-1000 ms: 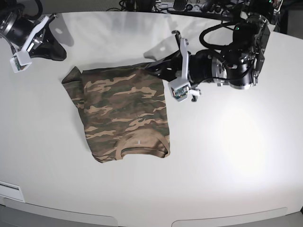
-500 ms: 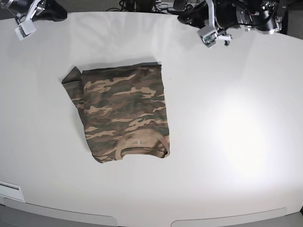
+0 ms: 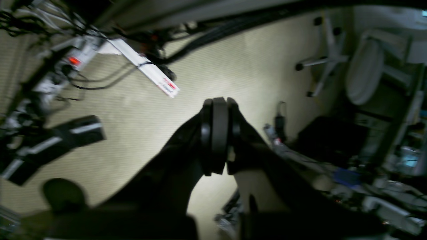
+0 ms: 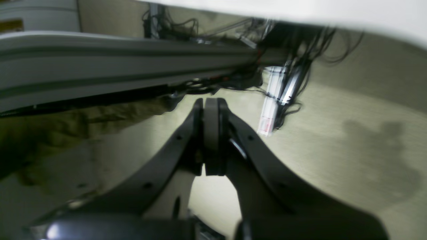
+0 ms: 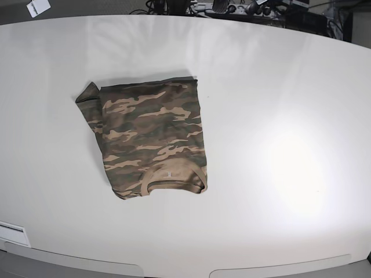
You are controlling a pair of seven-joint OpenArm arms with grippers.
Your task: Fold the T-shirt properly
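T-shirt [image 5: 151, 139] folded on table [image 5: 278, 116]

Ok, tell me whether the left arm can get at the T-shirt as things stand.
Probably yes: the T-shirt lies uncovered on the table. But the left gripper is shut and off the tabletop, so it must come in first.

- Black right gripper [image 4: 211, 146], jaws pressed together, holding nothing.
- Beige carpeted floor [image 4: 333, 140] behind it.
- Tangled black cables [image 4: 300, 50] under a white tabletop edge [image 4: 300, 10].

Camouflage T-shirt [image 5: 149, 139] folded flat, tan collar toward near edge.
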